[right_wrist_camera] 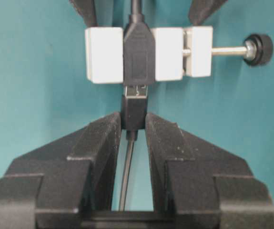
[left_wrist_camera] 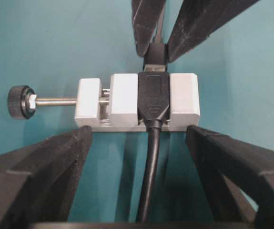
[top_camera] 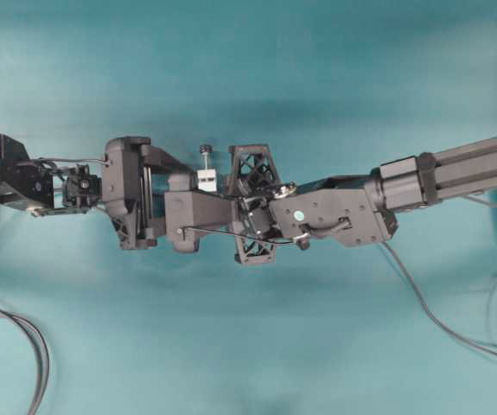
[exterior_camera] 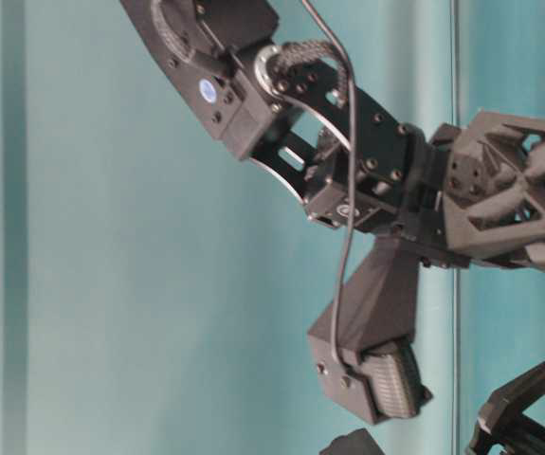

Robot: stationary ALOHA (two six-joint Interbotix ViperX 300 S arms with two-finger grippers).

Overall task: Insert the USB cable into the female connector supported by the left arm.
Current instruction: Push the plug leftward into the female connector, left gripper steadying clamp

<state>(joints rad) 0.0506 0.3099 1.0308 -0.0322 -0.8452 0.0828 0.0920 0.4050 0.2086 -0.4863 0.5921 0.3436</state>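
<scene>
Overhead exterior view: the black left arm [top_camera: 23,177] and the right arm meet at mid-table over the teal surface [top_camera: 248,52]; the white clamp block with thin screw and dark round knob, carrying the female connector [top_camera: 207,177], sits between the left gripper [top_camera: 179,212] and the right gripper [top_camera: 252,203]. Table-level view: the right arm's wrist and a thin cable looping down it show; the joint itself is hidden. Left wrist view: the left gripper's two long pointed fingers [left_wrist_camera: 36,176] stand wide apart on either side of the white block, close to it; contact cannot be judged. The black socket [left_wrist_camera: 153,98] is held in the block, its long axis running straight away from the camera. Right wrist view: the right gripper [right_wrist_camera: 134,126] is clamped on the small black plug of the long thin dark grey USB cable [right_wrist_camera: 133,109], and the silvery tip [right_wrist_camera: 136,90] sits at the socket mouth, in line with it. Judgement: the plug looks partly entered; the remaining push runs straight along that shared axis, by the right arm.
</scene>
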